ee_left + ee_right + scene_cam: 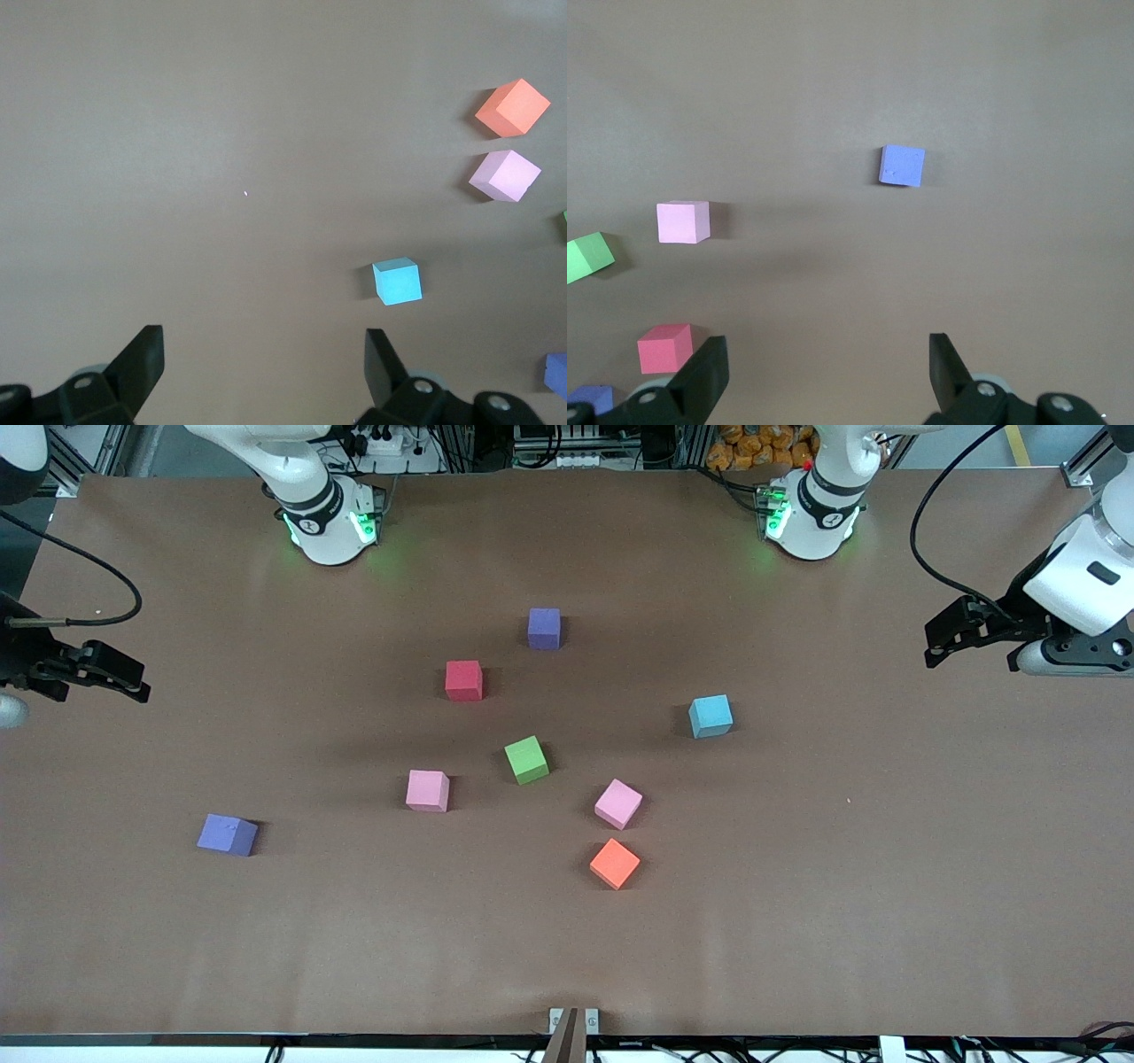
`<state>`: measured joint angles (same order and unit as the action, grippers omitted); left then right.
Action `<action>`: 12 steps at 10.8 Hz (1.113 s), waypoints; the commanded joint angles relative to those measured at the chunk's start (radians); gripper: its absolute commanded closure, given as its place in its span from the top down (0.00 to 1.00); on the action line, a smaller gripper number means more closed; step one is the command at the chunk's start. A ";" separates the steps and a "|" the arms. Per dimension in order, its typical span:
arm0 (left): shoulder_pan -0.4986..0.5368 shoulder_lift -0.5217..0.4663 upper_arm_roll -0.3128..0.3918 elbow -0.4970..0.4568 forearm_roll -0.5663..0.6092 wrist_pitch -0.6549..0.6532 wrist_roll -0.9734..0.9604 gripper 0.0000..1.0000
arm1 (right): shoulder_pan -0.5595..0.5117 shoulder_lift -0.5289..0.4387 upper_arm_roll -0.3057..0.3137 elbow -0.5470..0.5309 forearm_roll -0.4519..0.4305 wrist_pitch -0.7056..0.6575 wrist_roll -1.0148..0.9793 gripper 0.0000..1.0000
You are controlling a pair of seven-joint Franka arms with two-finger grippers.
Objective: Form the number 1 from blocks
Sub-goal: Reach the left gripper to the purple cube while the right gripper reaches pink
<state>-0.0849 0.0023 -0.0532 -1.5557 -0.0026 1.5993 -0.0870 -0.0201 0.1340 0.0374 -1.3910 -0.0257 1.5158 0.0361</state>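
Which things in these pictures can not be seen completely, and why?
- Green block: left wrist view, cut by the picture edge.
- Purple block nearest the bases: left wrist view, cut by the edge; in the right wrist view, partly hidden by the right gripper.
- Left gripper: wrist view shows only the open fingers; the picture edge cuts the rest.
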 commanded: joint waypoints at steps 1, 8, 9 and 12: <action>0.008 -0.013 -0.007 -0.006 -0.013 -0.004 0.027 1.00 | -0.014 -0.007 0.010 0.006 0.009 -0.013 -0.010 1.00; -0.208 0.165 -0.036 0.020 0.035 -0.004 -0.236 1.00 | -0.008 0.006 0.010 -0.042 0.020 0.004 -0.015 1.00; -0.264 0.201 -0.037 0.020 0.038 -0.004 -0.325 1.00 | -0.004 0.016 0.010 -0.055 0.021 0.018 -0.015 1.00; -0.438 0.300 -0.037 0.022 0.038 0.008 -0.452 1.00 | 0.022 0.096 0.012 -0.060 0.058 0.044 -0.016 1.00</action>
<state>-0.4587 0.2635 -0.0980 -1.5552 0.0105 1.6088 -0.4778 -0.0076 0.1889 0.0464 -1.4509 -0.0009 1.5408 0.0307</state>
